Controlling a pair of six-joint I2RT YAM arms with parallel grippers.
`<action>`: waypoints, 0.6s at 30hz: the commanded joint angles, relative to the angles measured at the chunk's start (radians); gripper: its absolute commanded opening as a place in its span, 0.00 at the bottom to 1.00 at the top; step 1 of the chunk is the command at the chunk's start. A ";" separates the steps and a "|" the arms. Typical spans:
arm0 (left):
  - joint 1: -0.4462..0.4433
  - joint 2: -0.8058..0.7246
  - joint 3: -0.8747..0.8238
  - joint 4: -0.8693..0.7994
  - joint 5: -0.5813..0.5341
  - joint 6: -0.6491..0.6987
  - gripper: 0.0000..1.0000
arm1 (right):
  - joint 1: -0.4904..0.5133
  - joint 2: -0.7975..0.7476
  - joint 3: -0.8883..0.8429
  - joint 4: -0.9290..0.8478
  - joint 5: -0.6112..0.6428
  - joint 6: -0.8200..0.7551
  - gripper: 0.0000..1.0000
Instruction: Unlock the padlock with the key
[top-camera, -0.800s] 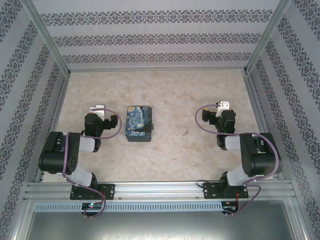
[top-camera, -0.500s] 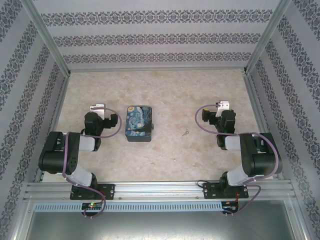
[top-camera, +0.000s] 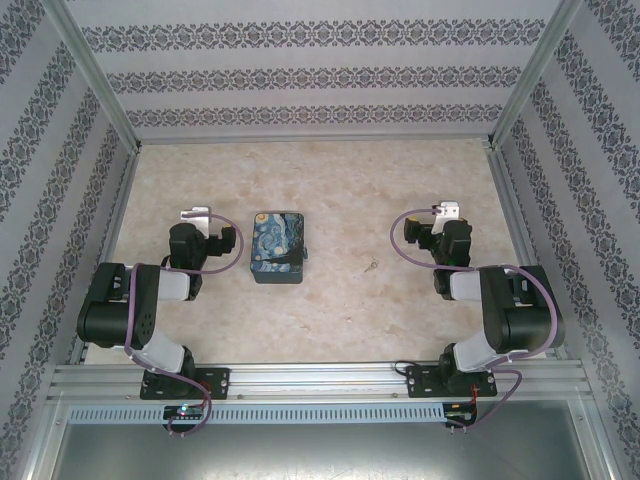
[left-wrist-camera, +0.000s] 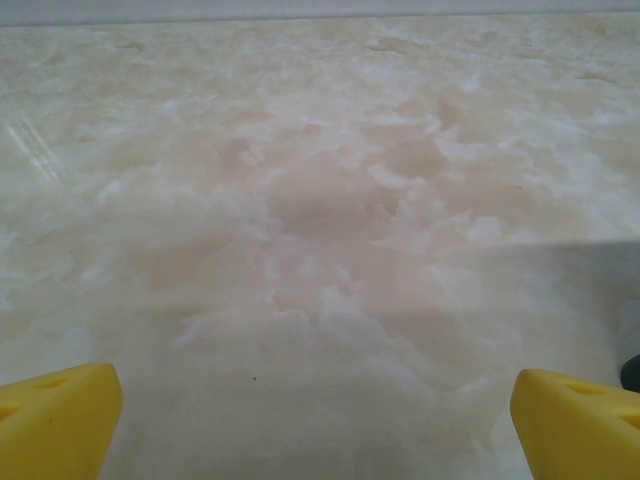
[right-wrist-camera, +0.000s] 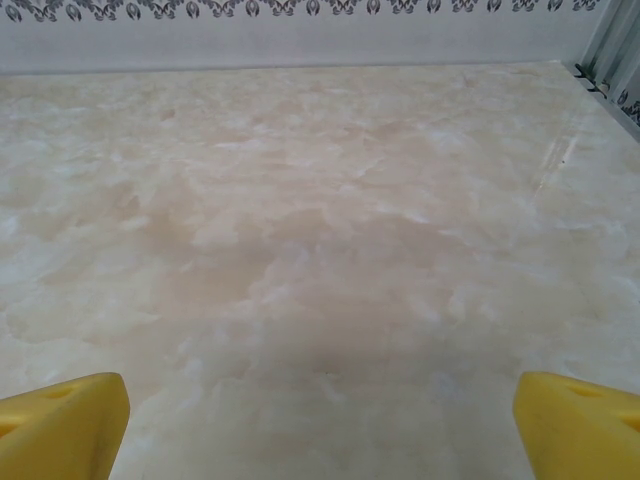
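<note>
The key (top-camera: 371, 266) is a tiny silvery sliver lying flat on the marble table, between the two arms. A tiny dark speck that I take for the padlock (top-camera: 306, 258) sits against the right edge of the night-sky tin (top-camera: 275, 246); it is too small to see in detail. My left gripper (top-camera: 196, 214) hovers just left of the tin, and its yellow fingertips (left-wrist-camera: 55, 420) stand wide apart over bare marble. My right gripper (top-camera: 447, 210) is to the right of the key and farther back, its jaws open with nothing between its yellow fingertips (right-wrist-camera: 60, 425).
Patterned walls and metal posts fence the table (top-camera: 330, 180) on three sides. The arm bases sit on the aluminium rail (top-camera: 320, 385) at the near edge. The marble stretches bare behind the tin and the key.
</note>
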 joint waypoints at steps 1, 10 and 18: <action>0.013 0.002 0.024 -0.010 0.006 0.004 1.00 | -0.012 -0.008 0.015 0.019 -0.032 0.002 0.98; 0.014 0.001 0.020 -0.005 0.007 0.001 1.00 | -0.014 -0.013 0.008 0.028 -0.034 0.001 0.98; 0.016 -0.129 0.159 -0.342 -0.046 -0.022 1.00 | -0.010 -0.267 0.198 -0.451 0.036 0.130 0.98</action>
